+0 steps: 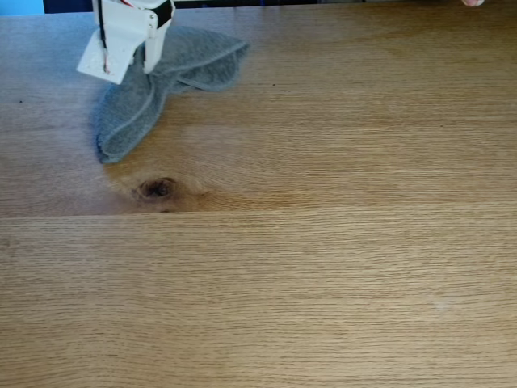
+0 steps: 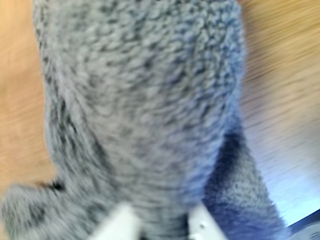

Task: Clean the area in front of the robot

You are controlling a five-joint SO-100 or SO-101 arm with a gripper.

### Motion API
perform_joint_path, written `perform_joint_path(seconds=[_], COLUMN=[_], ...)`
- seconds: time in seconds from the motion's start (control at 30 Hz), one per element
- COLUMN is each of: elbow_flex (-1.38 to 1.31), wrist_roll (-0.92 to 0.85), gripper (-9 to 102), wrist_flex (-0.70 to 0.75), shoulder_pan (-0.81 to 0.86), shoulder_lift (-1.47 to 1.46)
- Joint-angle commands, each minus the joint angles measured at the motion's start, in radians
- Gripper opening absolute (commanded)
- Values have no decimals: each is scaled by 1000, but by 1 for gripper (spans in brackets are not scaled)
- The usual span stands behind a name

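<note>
The robot's white gripper point(image 1: 132, 63) stands at the back left of the oak tabletop point(image 1: 323, 267), shut on a grey terry cloth point(image 1: 133, 113). From the gripper the cloth spreads forward and to the right, lying crumpled on the wood. In the wrist view the cloth point(image 2: 145, 100) is close up and blurred, pinched between the two white fingertips of the gripper point(image 2: 160, 227) at the bottom edge, with wood on both sides. The arm above the gripper is cut off by the top edge of the fixed view.
A small dark knot point(image 1: 157, 188) marks the wood just in front of the cloth's near end. A small pink object point(image 1: 472, 2) peeks in at the back right edge. Bare planks stretch across the middle, right and front.
</note>
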Motion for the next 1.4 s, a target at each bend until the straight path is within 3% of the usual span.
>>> perform_joint_path(seconds=[0.0,0.2,0.5,0.87,1.17,1.37], elbow_flex=[28,5,-28,-26,-23,55], wrist_roll=[-41,-15,101,402,612,624], gripper=[16,16,0,0,0,0], wrist_flex=[-95,-109,67,135,227,328], shoulder_pan=[0,-91,-416,-782,-828,-805], shoulder_lift=[140,330,568,666,784,1058])
